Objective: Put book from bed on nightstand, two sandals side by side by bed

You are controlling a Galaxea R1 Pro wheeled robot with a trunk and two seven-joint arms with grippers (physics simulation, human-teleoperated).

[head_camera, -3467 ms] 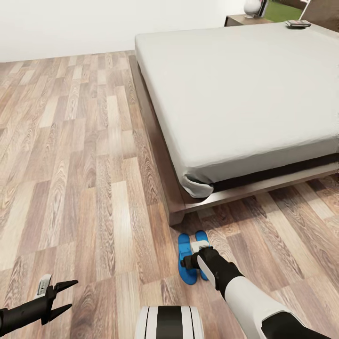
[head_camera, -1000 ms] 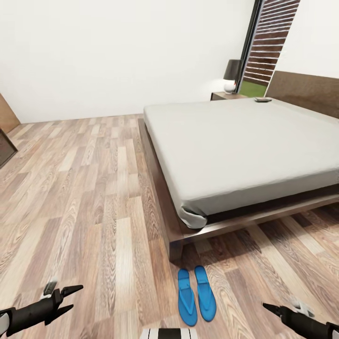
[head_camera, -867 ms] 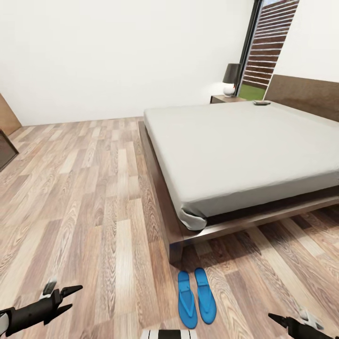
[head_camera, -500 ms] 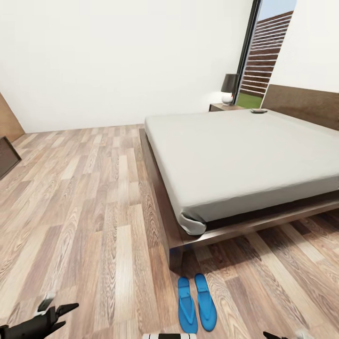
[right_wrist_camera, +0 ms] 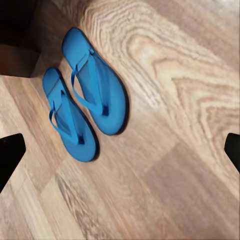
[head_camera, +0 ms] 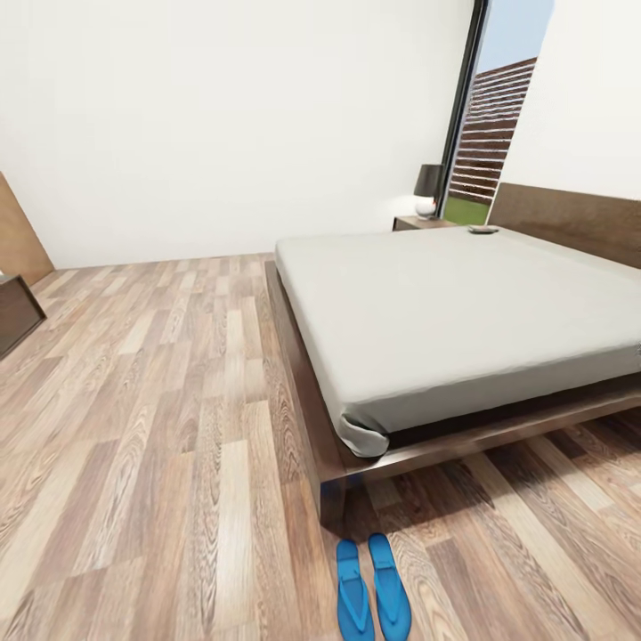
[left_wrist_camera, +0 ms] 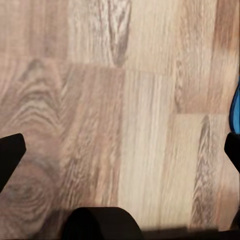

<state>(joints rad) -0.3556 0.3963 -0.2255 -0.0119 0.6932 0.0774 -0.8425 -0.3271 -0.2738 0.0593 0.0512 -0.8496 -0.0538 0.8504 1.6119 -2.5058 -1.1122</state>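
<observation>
Two bright blue sandals [head_camera: 371,592] lie side by side on the wood floor just off the bed's near corner, and the right wrist view shows the same pair of sandals [right_wrist_camera: 87,102]. My right gripper [right_wrist_camera: 120,149] hangs open above the floor beside them, holding nothing. My left gripper [left_wrist_camera: 120,152] is open over bare planks, with a sliver of a blue sandal [left_wrist_camera: 235,107] at the view's edge. The bed [head_camera: 463,312] has a dark frame and an off-white mattress. A small dark book [head_camera: 483,230] lies at its far corner. The nightstand [head_camera: 418,223] stands behind that corner.
A lamp [head_camera: 428,189] with a dark shade sits on the nightstand, next to a tall black-framed window [head_camera: 485,116]. A dark wooden cabinet [head_camera: 16,307] stands at the far left by the wall. Wide wood floor stretches left of the bed.
The head view has tilted upward, so both arms have slid out of its lower edge. Earlier my right gripper was down at the sandals; it has drawn back and they lie free.
</observation>
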